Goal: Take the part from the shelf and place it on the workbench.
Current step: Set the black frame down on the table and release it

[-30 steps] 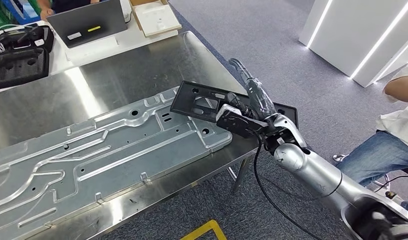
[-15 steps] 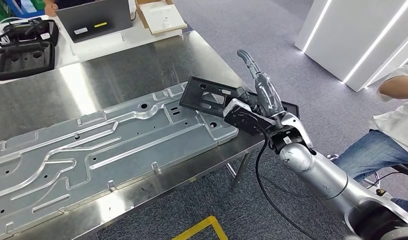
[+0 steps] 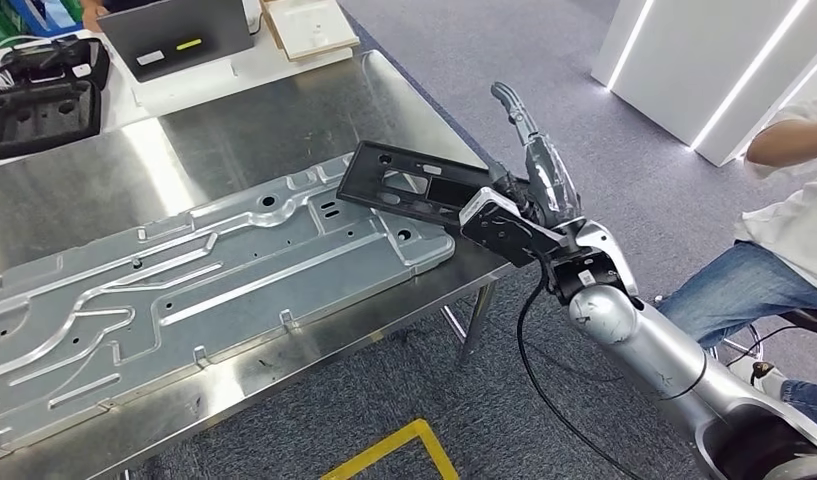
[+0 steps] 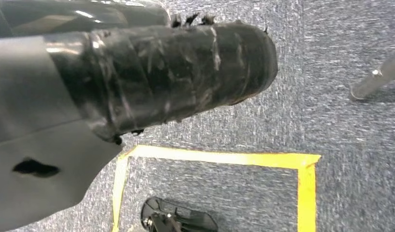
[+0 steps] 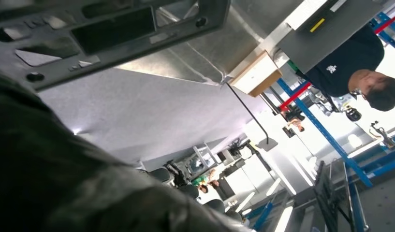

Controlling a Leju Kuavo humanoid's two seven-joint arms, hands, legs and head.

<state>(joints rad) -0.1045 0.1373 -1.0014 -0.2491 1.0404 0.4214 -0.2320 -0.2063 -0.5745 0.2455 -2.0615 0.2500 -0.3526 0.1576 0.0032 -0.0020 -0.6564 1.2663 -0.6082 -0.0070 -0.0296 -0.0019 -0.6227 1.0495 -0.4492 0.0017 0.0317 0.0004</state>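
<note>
My right robot hand [image 3: 519,205] is open at one end of the black plastic part [image 3: 416,190], which sits tilted over the near right corner of the steel table [image 3: 284,120]; its far end is just over the edge of the big stamped metal panel [image 3: 184,290] that lies flat on the table, though I cannot tell whether they touch. At the table's far left sits a black molded tray [image 3: 39,115], its pockets too dark to read. Beside it stand a grey laptop [image 3: 174,35] and a shallow cardboard box [image 3: 309,28] with a white sheet inside. My right wrist view shows the part's [image 5: 108,34] cutouts and holes from close behind. My left robot hand [image 4: 137,82] hangs over grey carpet with yellow tape [image 4: 219,157]; I cannot tell whether it is open. A seated person [image 3: 784,250] is off to my right.
</note>
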